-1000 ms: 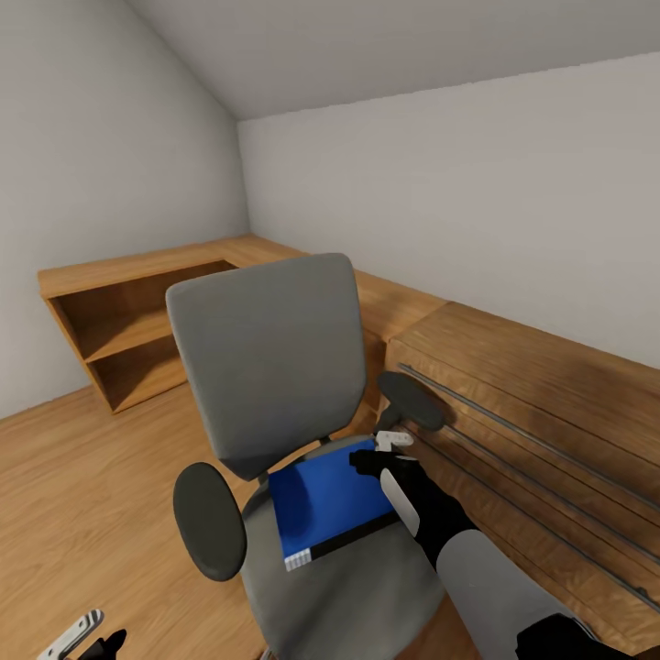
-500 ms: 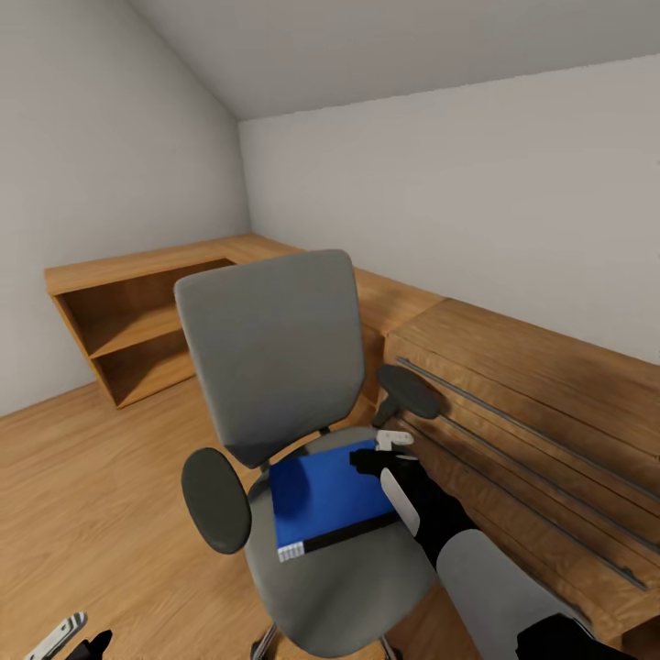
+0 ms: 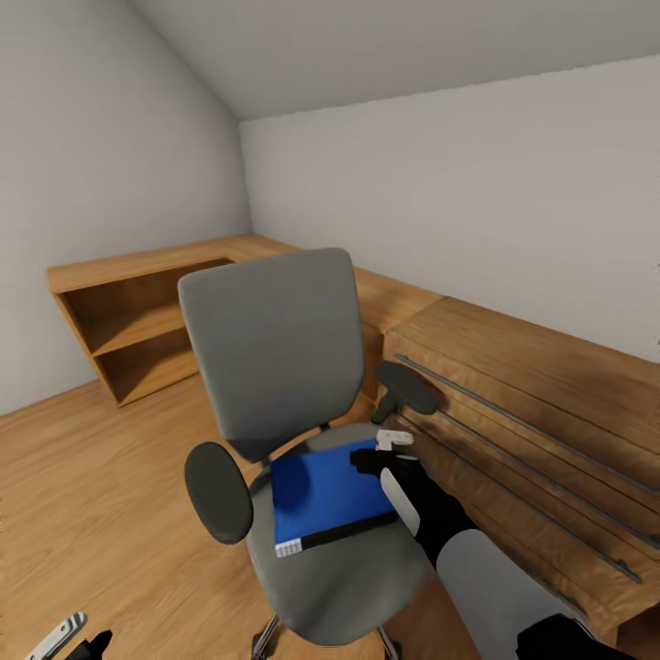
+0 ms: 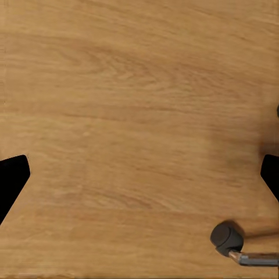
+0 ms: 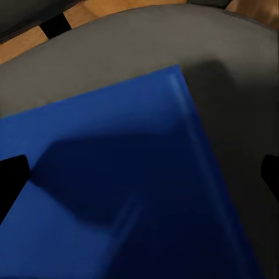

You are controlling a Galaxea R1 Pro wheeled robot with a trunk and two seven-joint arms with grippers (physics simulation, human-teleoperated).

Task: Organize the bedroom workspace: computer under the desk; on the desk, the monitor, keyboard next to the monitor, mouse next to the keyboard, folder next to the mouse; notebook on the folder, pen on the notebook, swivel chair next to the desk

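Blue and flat, the folder (image 3: 330,500) lies on the grey seat of the swivel chair (image 3: 275,367), its dark edge and white spine end toward the seat's front edge, its far corner close to the right armrest (image 3: 408,387). The right gripper (image 3: 380,451) hangs just over that far corner; in the right wrist view the folder (image 5: 116,192) spreads beneath the camera, with the two black fingertips (image 5: 11,174) set wide apart at either side, so the jaws stand fully spread yet hold the folder. The left gripper (image 3: 69,639) is low beside the chair over the wood floor (image 4: 133,116), its jaws likewise wide but empty, with a chair castor (image 4: 228,238) near one fingertip. As a judgement, the work is at an early stage: the folder has not left the seat, but the grasp is already made. Everything after that remains, namely carrying it to the desk, stacking notebook and pen on it, and rolling the chair alongside. Behind the chair stand low oak shelving (image 3: 128,321) and drawers (image 3: 532,403).
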